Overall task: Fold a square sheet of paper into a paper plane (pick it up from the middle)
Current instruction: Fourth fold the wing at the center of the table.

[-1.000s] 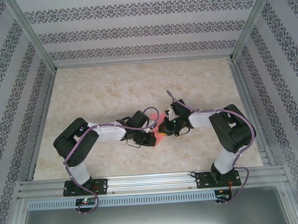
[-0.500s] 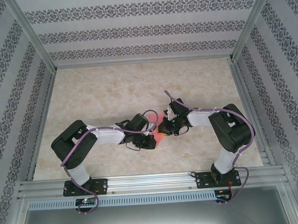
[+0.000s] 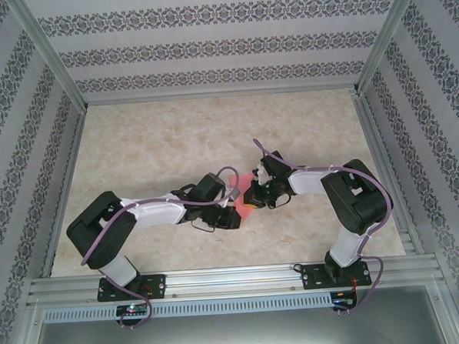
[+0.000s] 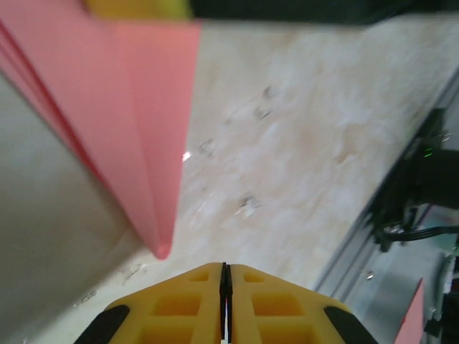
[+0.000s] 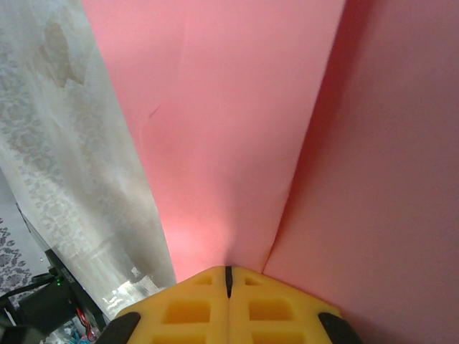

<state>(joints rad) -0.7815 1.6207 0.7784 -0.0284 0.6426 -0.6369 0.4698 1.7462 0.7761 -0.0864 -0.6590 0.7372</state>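
Top external view: the left pincer (image 3: 233,216), slightly open and empty, sits just beside the slim, pointed pink-red paper plane (image 3: 247,205), which the right pincer (image 3: 256,199) has clamped at its crease, near the middle of the beige marbled worktop (image 3: 174,136). Layered folds, a centre crease and a sharp tip suggest the folding is mostly done, with perhaps final creasing and setting down left. Floral-striped wallpaper panels (image 3: 223,49) enclose the cell.

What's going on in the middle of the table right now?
The right pincer is shut on the folded pink paper, gripping it at a crease, near the middle of the table. The left pincer is slightly open and holds nothing. The paper's pointed tip sits just ahead of its fingertips, apart from them.
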